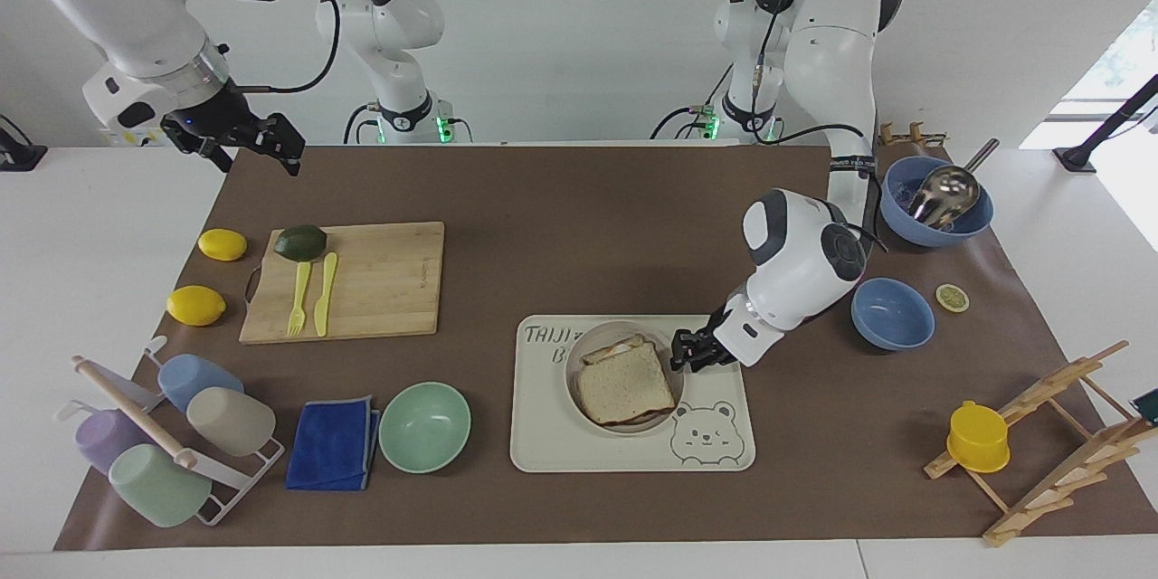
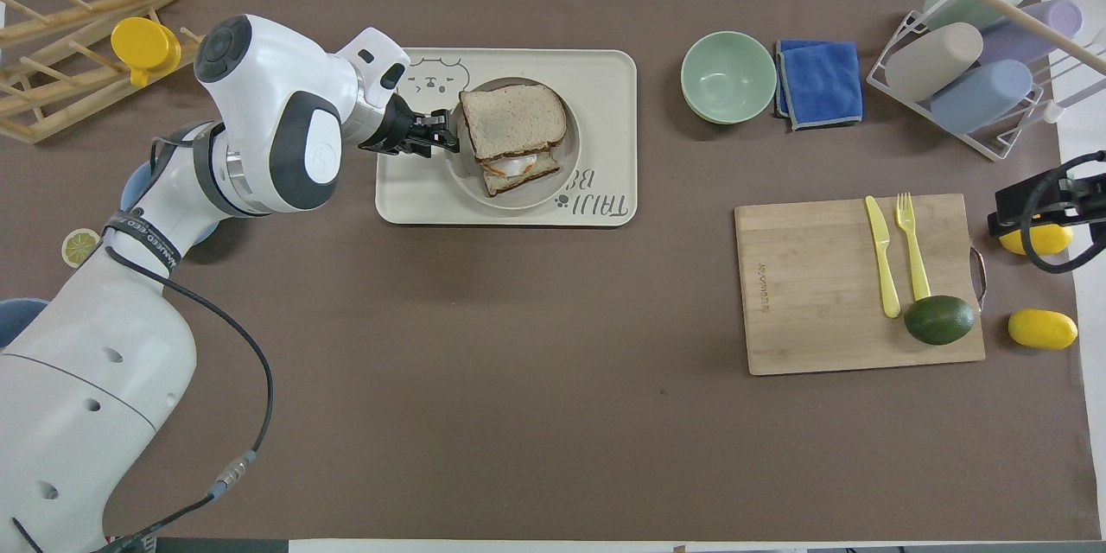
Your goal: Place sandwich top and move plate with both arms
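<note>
At centre frame, left hand [image 1: 680,356], grip unreadable, touches plate [image 1: 574,384] rim; a jerk could tip sandwich top [image 1: 625,383] off.

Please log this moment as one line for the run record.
plate: on tray | sandwich top: on sandwich | left gripper: at plate rim | right gripper: open, waiting

Sandwich top [image 1: 626,383] on plate [image 1: 575,391]; plate on tray [image 1: 543,443].

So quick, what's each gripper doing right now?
Left gripper: at the plate rim on the tray; grip cannot be told.
Right gripper: open, empty, waiting.
</note>
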Available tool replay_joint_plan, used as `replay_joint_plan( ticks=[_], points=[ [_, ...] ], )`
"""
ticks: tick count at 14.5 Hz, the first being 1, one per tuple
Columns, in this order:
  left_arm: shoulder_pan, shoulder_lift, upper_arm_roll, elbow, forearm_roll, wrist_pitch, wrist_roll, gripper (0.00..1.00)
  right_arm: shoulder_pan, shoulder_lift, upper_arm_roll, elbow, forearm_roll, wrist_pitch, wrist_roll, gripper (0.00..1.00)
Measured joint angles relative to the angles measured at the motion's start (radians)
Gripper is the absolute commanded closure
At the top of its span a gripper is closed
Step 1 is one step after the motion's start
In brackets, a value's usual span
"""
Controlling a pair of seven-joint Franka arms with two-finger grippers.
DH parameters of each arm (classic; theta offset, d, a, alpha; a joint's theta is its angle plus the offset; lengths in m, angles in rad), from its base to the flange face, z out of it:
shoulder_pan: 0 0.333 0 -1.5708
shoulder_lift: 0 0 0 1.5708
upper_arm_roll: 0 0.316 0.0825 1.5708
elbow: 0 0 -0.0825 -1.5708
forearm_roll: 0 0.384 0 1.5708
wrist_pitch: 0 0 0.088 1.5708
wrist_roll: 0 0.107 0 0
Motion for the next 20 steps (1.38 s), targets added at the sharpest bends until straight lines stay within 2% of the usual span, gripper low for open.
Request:
replay_joint_plan(
  ticks=[3,5,7,11,16,18,20],
  points=[
    [0.049,-0.018,0.007,0.060,0.004,-0.119,0.023,0.00,0.000,0.000,0.001,0.000,0.000,0.000,0.000,0.00],
    [0.086,-0.063,0.009,0.073,0.005,-0.162,0.026,0.00,0.001,-0.001,0.001,0.000,0.000,0.000,0.000,0.00],
    [0.108,-0.131,0.029,0.069,0.045,-0.229,0.025,0.00,0.004,-0.003,0.003,0.000,0.000,0.000,0.000,0.00],
    [0.118,-0.309,0.077,0.066,0.236,-0.429,0.025,0.00,0.008,-0.004,0.004,0.001,0.000,-0.010,0.000,0.00],
    [0.124,-0.510,0.134,0.056,0.331,-0.689,0.024,0.00,0.009,-0.017,0.012,0.001,0.000,-0.031,0.000,0.00],
    [0.139,-0.567,0.128,0.050,0.357,-0.773,0.024,0.00,0.008,-0.023,0.012,0.001,0.000,-0.039,0.000,0.00],
    [0.208,-0.602,0.070,0.034,0.360,-0.815,0.024,0.00,0.007,-0.026,0.010,0.001,0.000,-0.039,0.000,0.00]
  ],
)
